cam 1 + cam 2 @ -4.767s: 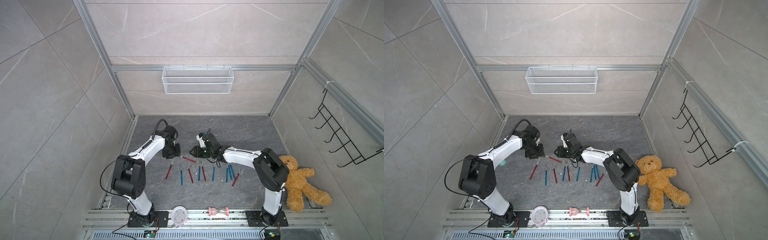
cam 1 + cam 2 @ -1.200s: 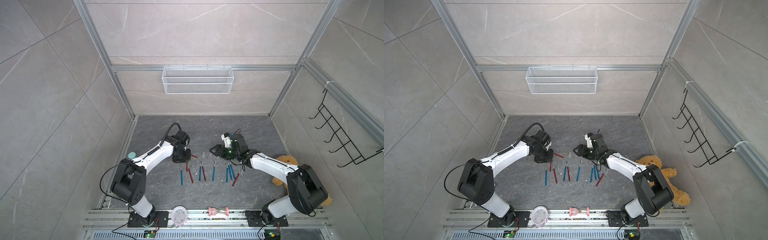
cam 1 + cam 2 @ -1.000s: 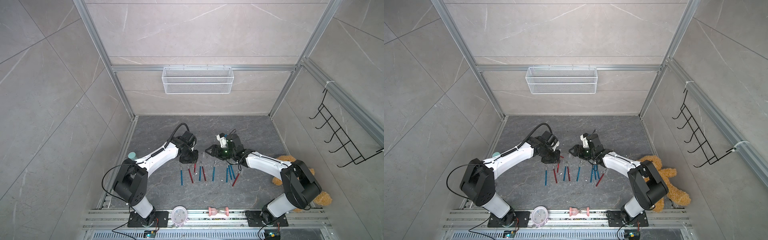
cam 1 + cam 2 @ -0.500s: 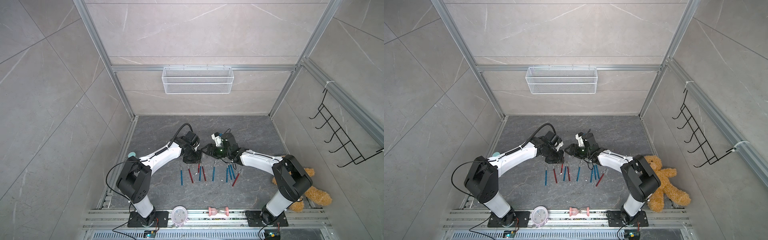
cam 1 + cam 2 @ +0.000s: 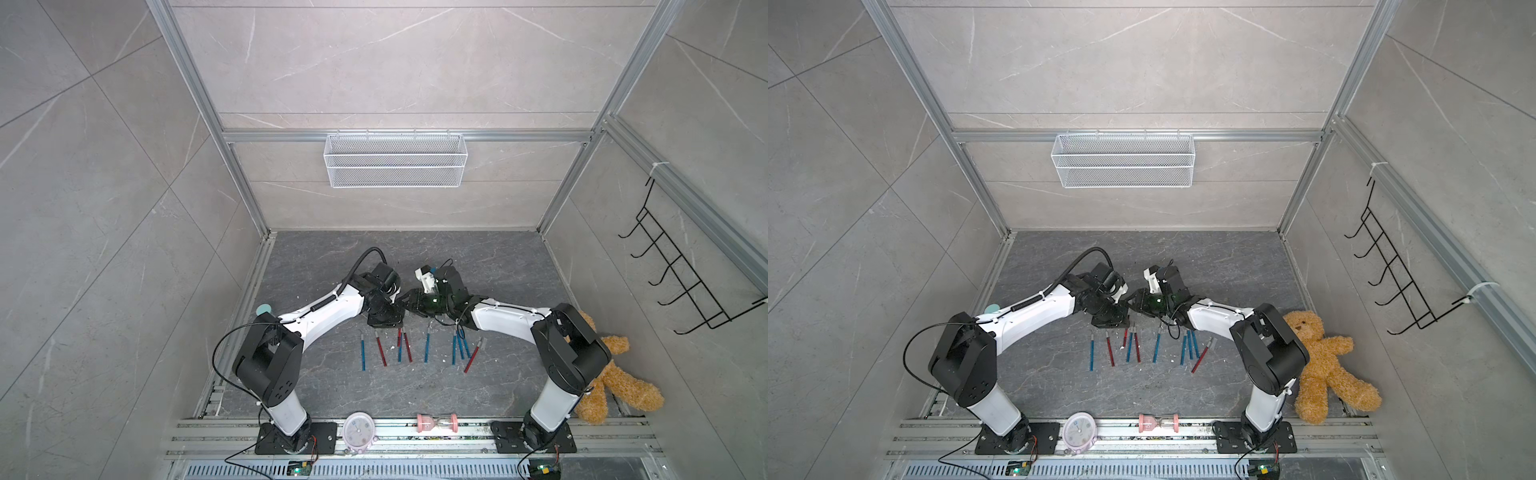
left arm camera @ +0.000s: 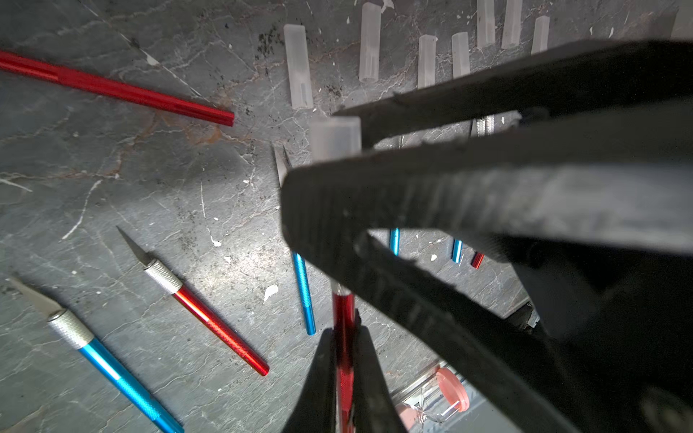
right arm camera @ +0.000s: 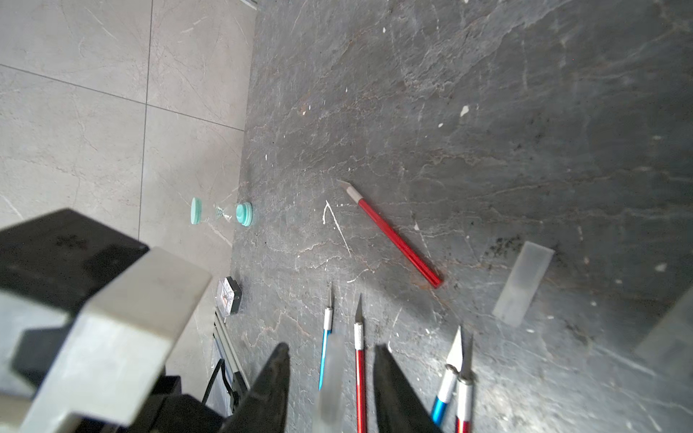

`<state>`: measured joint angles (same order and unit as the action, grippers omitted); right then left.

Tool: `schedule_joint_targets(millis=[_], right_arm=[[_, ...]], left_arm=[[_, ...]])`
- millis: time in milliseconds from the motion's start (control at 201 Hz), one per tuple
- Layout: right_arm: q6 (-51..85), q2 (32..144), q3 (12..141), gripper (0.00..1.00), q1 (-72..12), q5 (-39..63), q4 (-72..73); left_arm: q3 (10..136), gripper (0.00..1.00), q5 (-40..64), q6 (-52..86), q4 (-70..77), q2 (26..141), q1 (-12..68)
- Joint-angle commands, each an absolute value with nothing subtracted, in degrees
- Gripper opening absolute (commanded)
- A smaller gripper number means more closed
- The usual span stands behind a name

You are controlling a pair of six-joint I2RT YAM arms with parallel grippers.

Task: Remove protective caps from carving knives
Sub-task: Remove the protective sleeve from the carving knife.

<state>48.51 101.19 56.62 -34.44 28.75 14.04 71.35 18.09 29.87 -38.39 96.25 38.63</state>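
Two-arm cap pull at the middle of the dark stone-patterned worktop point(image 5: 332, 266). The left gripper point(image 6: 344, 330) is clamped on the handle of a capped red knife point(image 6: 343, 305), with its fingers point(image 6: 322, 386) pressed against the red shaft from both sides. The knife is held clear of the worktop, and its tip carries a translucent protective cap point(image 6: 335, 137).

The right gripper point(image 7: 332, 348) reaches in from the opposite side and straddles this cap. Its fingers point(image 7: 273, 393) stand apart, one on either side. The right wrist view shows a slim gap between the blurred cap and each finger. In both top views the two grippers meet nose to nose.

On the side toward the arm bases lie the loose knives point(image 5: 427, 345), blue- and red-handled and roughly parallel. Several of them show bare blades in the wrist views. A stray red knife point(image 7: 393, 234) lies apart at an angle, near a bent white vein in the stone pattern. Beyond the blade tips, the loose caps point(image 6: 298, 67) lie in an uneven row.

A teddy bear point(image 5: 611, 374) sits beside the right arm's base, and a pink hourglass point(image 5: 437, 423) rests on the front rail.
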Motion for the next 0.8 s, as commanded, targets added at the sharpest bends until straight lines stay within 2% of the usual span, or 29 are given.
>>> schedule_joint_targets(millis=[0, 438, 796], right_arm=[[48.95, 102.27, 58.27, 0.33, -35.05, 28.87, 15.64], [49.22, 101.54, 57.67, 0.16, -35.33, 27.55, 15.82], [49.30, 100.35, 57.13, 0.11, -34.95, 25.18, 15.67]], left_arm=[[71.99, 0.09, 18.50, 30.56, -37.62, 94.14, 38.88], [71.46, 0.09, 18.30, 30.39, -37.62, 93.67, 38.90], [70.88, 0.09, 18.11, 30.19, -38.50, 92.81, 39.00]])
